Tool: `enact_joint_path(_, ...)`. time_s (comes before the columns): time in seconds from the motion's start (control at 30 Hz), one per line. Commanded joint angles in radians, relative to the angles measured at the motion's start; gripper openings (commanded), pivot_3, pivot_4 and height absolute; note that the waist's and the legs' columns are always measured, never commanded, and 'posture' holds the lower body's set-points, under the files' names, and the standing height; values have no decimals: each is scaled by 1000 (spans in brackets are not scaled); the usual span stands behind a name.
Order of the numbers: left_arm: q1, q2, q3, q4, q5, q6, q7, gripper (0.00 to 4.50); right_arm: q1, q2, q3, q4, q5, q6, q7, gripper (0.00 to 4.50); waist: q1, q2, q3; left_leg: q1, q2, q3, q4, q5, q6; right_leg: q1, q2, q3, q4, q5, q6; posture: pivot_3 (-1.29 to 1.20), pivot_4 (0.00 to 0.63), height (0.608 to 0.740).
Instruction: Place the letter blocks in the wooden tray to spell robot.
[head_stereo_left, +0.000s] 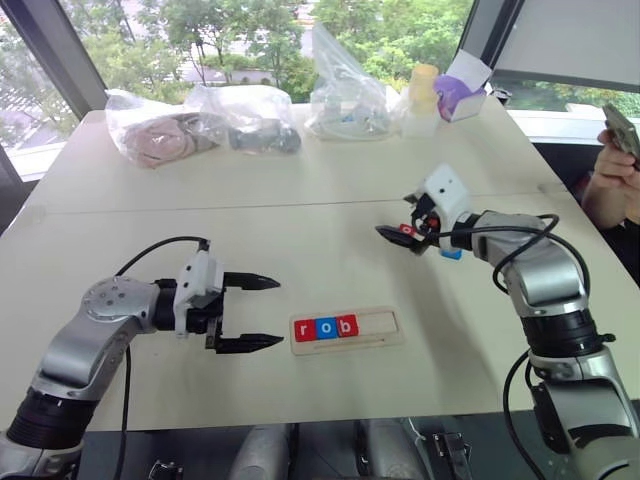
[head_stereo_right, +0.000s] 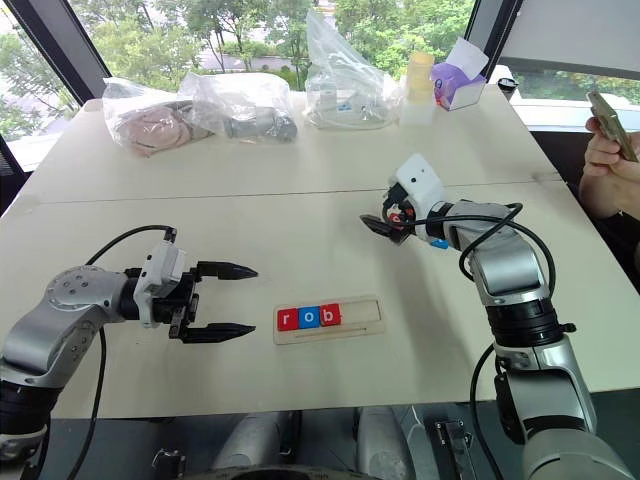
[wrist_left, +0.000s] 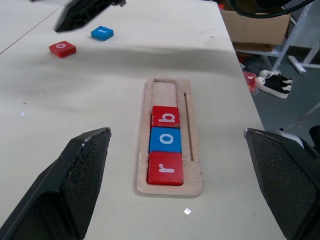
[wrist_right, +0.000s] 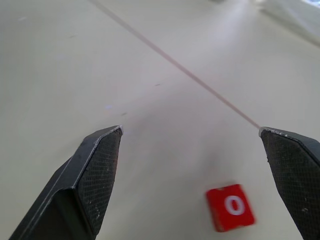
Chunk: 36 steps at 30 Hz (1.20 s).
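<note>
The wooden tray (head_stereo_left: 382, 325) lies near the table's front edge, with the red r (wrist_left: 165, 168), blue o (wrist_left: 165, 139) and red b (wrist_left: 165, 116) letter blocks side by side at its left end. Its right part is bare wood. My left gripper (head_stereo_left: 278, 312) hovers open just left of the tray, pointing at it. Farther back and to the right, my right gripper (head_stereo_left: 400, 225) is open above the table. A loose red o block (wrist_right: 230, 206) lies on the table just below and between its fingers. A blue t block (wrist_left: 102, 33) lies close beside the red one.
Several clear plastic bags (head_stereo_left: 250, 115) of items line the table's far edge, with a yellow cup (head_stereo_left: 422, 88) and a purple-and-white box (head_stereo_left: 460, 92). A person's hand holding a phone (head_stereo_left: 620, 150) is at the far right. A seam (head_stereo_left: 250, 208) crosses the table.
</note>
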Motion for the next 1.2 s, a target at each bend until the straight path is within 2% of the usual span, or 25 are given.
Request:
enact_joint_path(0.03, -11, -2, 15, -3, 3, -23, -4, 4500, 2, 10, -26, 32, -4, -31, -32, 4466, -1, 0, 0, 0, 0, 0, 0, 0, 0, 0, 0, 0, 0, 0, 0, 0, 150, 740)
enact_joint_path(0.23, -33, -14, -2, 18, 20, -39, -6, 4500, -6, 23, -13, 232, 17, -212, 58, 4466, -2, 0, 0, 0, 0, 1, 0, 0, 0, 1, 1, -1, 0, 0, 0, 0, 150, 740)
enact_joint_path(0.47, -25, -26, -7, 15, 45, -54, 11, 4500, -101, 11, 21, 517, -37, -369, 125, 4466, -8, 0, 0, 1, 0, 1, 0, 0, 0, 0, 1, -1, 1, 0, 0, 0, 150, 740)
enact_joint_path(0.83, -8, -29, 3, -6, 50, -53, 41, 4500, -195, 27, 49, 739, -71, -400, 214, 4466, -7, 0, 0, 1, 0, 1, 0, 0, 0, 0, 1, -1, 1, 0, 0, 0, 150, 740)
enact_joint_path(0.93, -5, -30, 2, -8, 52, -57, 51, 4500, -222, 35, 46, 783, -85, -384, 187, 3601, -7, 0, 0, 1, 0, 1, 0, 0, 0, 0, 1, -1, 1, 0, 0, 0, 150, 740)
enact_joint_path(1.07, -6, -34, -3, -9, 55, -59, 59, 4500, -243, 56, 28, 791, -71, -356, 186, 1462, -7, 0, 0, 1, 0, 1, 1, 0, 0, 0, 1, -1, 2, 0, 0, 0, 150, 740)
enact_joint_path(1.1, -6, -34, -4, -8, 56, -59, 60, 4500, -246, 58, 27, 790, -73, -345, 182, 1142, -7, 0, 0, 1, 0, 1, 1, 0, 0, 0, 1, -1, 2, 0, 0, 0, 150, 740)
enact_joint_path(1.2, -10, -36, -7, -12, 54, -55, 66, 4500, -230, 56, 33, 722, -90, -292, 150, 1162, -7, 0, 0, 1, 0, 1, 1, 0, 0, 0, 1, -1, 2, 0, 0, 0, 150, 740)
